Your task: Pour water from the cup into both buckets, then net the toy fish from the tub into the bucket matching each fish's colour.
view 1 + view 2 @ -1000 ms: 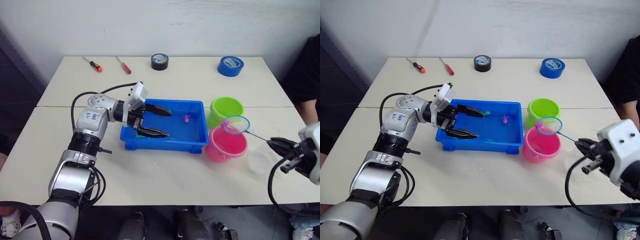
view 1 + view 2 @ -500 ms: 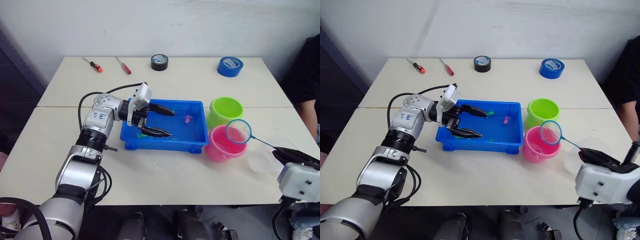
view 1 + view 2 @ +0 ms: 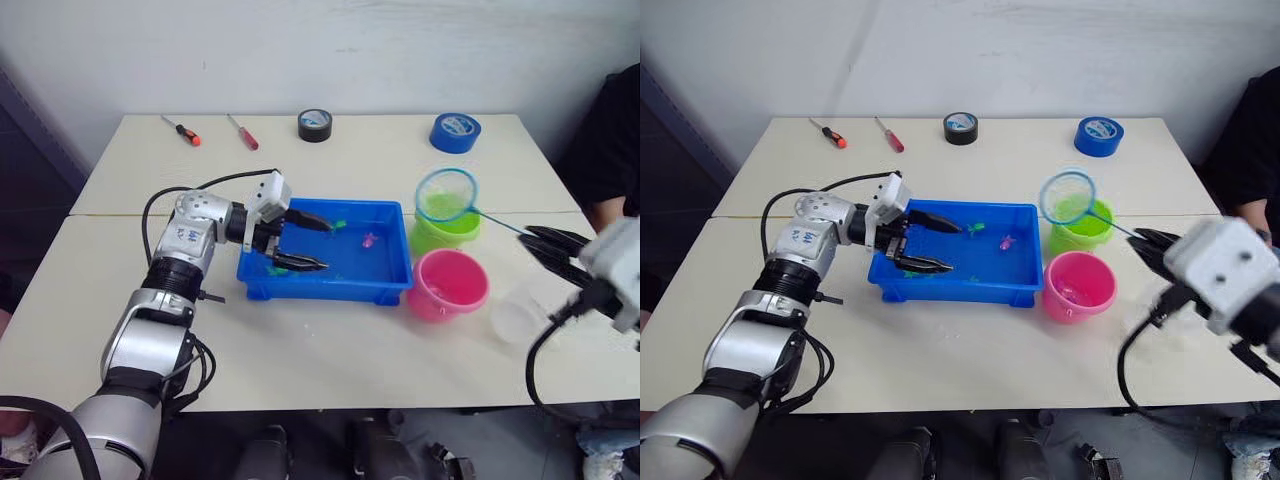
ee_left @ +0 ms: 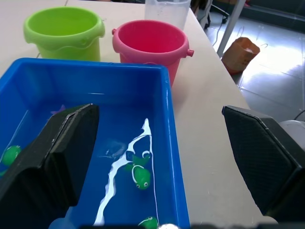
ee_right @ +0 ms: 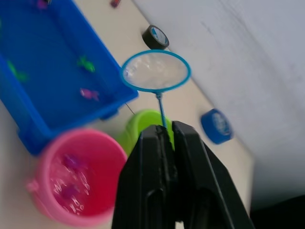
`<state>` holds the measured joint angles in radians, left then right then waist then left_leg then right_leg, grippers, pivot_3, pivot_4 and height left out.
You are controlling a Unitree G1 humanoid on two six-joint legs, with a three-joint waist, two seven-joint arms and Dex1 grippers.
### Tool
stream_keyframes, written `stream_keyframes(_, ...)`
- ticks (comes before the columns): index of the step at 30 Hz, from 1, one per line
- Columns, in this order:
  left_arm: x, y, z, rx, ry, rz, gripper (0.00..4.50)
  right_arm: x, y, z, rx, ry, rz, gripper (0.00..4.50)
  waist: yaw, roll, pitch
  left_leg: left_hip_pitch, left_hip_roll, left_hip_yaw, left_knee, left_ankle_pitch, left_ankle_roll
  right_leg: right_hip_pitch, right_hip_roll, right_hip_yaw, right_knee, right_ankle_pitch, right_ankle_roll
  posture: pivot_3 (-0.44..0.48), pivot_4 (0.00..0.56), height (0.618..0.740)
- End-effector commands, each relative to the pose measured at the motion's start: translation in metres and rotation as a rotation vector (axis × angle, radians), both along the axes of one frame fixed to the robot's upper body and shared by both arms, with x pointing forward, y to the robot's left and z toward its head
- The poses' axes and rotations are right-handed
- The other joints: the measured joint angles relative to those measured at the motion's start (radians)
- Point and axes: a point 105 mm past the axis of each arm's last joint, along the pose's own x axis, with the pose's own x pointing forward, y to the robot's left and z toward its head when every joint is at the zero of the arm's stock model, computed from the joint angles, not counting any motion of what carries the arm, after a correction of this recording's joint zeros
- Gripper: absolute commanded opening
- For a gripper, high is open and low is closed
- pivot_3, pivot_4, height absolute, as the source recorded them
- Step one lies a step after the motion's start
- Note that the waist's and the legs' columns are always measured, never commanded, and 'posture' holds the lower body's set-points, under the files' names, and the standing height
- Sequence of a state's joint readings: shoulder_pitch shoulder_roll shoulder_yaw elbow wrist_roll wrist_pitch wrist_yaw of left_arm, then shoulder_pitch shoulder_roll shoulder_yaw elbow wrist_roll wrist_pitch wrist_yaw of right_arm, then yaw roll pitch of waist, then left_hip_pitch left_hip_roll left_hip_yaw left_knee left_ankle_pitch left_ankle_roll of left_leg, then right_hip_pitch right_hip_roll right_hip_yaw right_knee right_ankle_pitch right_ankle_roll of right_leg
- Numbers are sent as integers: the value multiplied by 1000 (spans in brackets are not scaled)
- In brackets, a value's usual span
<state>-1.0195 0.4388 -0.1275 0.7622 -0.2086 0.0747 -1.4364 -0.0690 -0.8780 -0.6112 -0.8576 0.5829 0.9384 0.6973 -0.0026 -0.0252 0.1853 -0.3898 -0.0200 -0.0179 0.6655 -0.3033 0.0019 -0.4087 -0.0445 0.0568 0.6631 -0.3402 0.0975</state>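
Right claw (image 5: 166,138) pinching net (image 5: 155,71) handle, left claw (image 3: 310,243) spread wide over tub (image 3: 390,285)

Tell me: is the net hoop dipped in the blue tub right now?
No. The net is held up over the green bucket, beside the tub, its handle clamped in the right gripper.

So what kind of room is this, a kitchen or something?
Probably a workshop or lab, not a kitchen: plain table against a bare wall, with screwdrivers and tape rolls lying by the blue tub.
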Motion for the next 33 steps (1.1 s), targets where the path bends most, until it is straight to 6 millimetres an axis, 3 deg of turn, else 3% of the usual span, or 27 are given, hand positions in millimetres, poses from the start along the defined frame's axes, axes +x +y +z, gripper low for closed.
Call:
stream_keyframes(1,1,11,7,-1,-39,39,4467,9,19,-17,167,235,47,0,1,0,0,-1,0,0,0,0,0,-1,0,0,0,0,0,0,150,736)
stream_keyframes(6,-4,23,7,1,-59,87,4467,30,41,-36,387,534,119,0,0,-2,-1,-3,-2,0,1,-1,2,-2,-3,0,-1,0,0,0,150,736)
stream_keyframes(14,-10,28,9,-6,-77,147,4467,54,44,-67,449,745,25,0,2,-1,-1,-8,-2,-1,2,0,2,-6,-3,-1,2,0,0,0,150,736)
stream_keyframes(26,-17,34,10,-1,-80,185,4467,95,23,-72,515,632,-206,0,-4,-1,-1,-10,-2,0,2,0,1,-9,-3,-1,7,1,1,0,150,736)
stream_keyframes(33,-14,27,13,-10,-85,176,4467,94,30,-60,403,484,-137,0,-3,-1,-1,-11,-2,0,2,0,1,-11,-3,-1,7,1,1,0,150,736)
